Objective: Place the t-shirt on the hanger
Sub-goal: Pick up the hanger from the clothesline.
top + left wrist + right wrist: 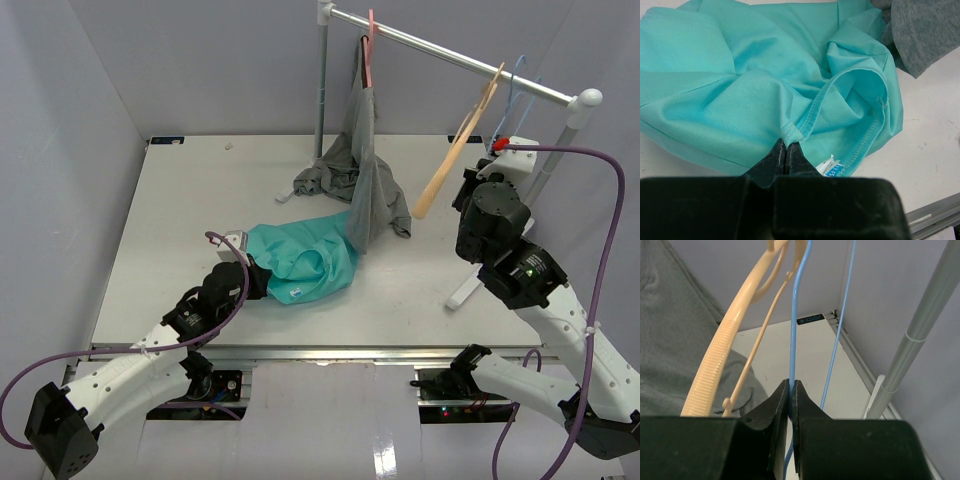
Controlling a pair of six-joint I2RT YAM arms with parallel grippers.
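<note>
The teal t-shirt (305,258) lies crumpled on the table near the middle. My left gripper (250,278) is shut on a fold of its collar hem, seen in the left wrist view (786,141) with the t-shirt (740,85) spread beyond and a white size label by the jaws. The light-blue wire hanger (515,85) hangs on the rail at the right. My right gripper (478,190) is shut on one of its wires; in the right wrist view (791,385) the hanger (796,315) runs up from between the jaws.
A grey garment (365,180) hangs from a pink hanger (370,45) on the metal rail (450,55) and drapes onto the table. A tan hanger (455,150) hangs just left of the blue one. The rail's right post (560,140) stands close to my right arm.
</note>
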